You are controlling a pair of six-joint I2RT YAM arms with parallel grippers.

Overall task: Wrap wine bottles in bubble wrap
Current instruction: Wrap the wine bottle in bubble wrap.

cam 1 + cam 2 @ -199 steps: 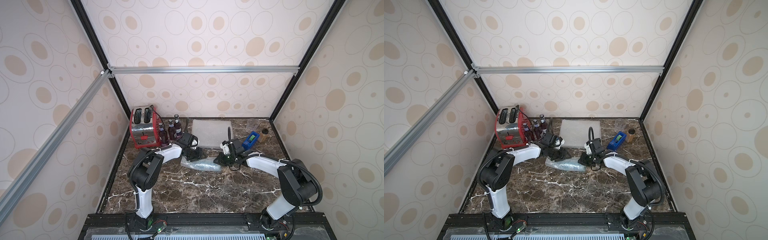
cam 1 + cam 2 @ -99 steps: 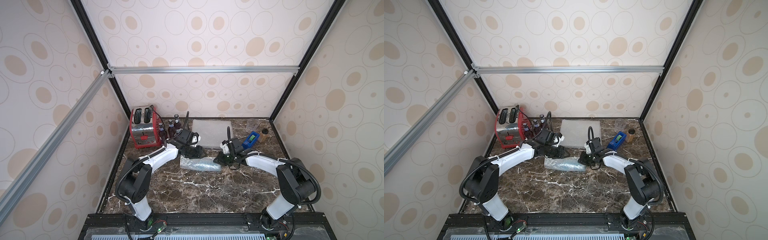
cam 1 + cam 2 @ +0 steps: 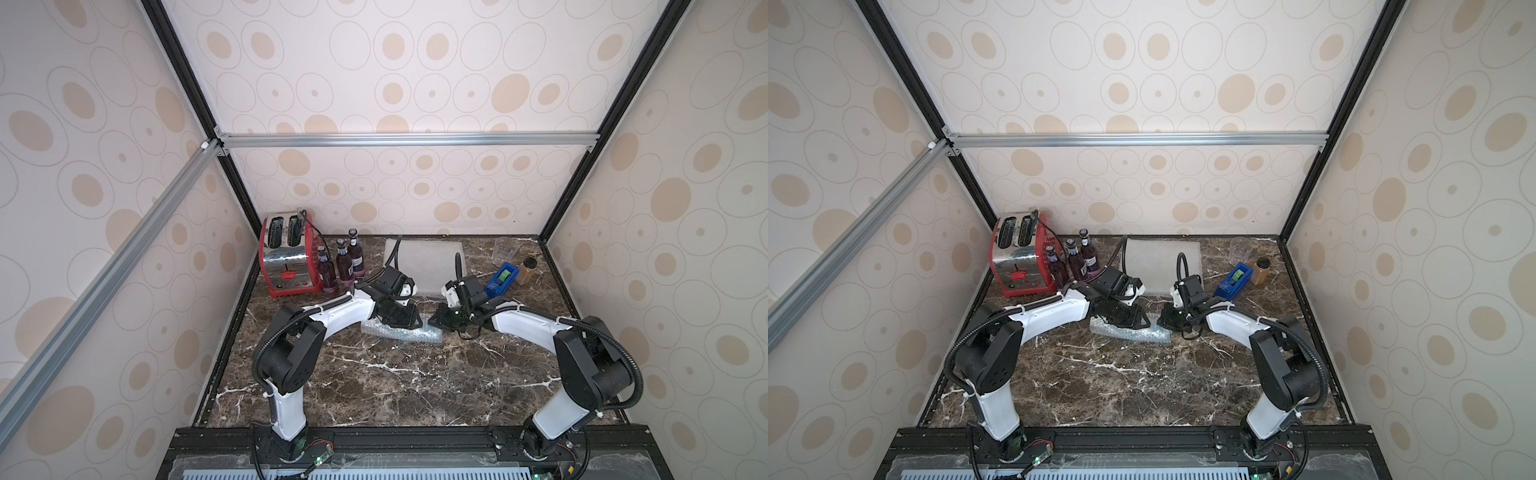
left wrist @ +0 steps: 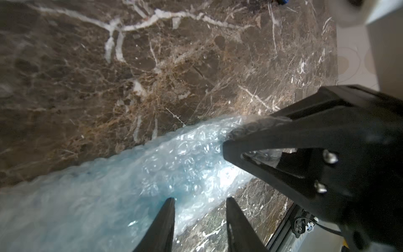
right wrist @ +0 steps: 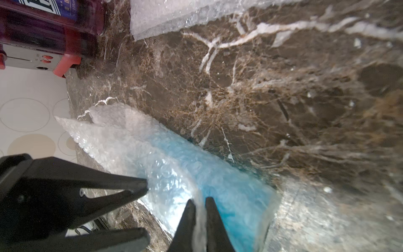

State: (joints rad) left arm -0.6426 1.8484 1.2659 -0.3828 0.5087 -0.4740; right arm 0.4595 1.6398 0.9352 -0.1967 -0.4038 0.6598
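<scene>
Three purple wine bottles stand upright beside the red toaster at the back left in both top views, near a spare sheet lying flat. In front of that sheet the bubble wrap lies rolled on the marble table. The left gripper is over its middle and the right gripper is at its right end.

In the left wrist view, the left gripper has its jaws apart above the roll. A blue tint inside the roll shows the blue wine bottle. The right gripper pinches the roll's end.

In the right wrist view, the right gripper has its jaws nearly together, clamped on a flap of bubble wrap. The left gripper has its jaws spread, with one tip touching the roll.
</scene>
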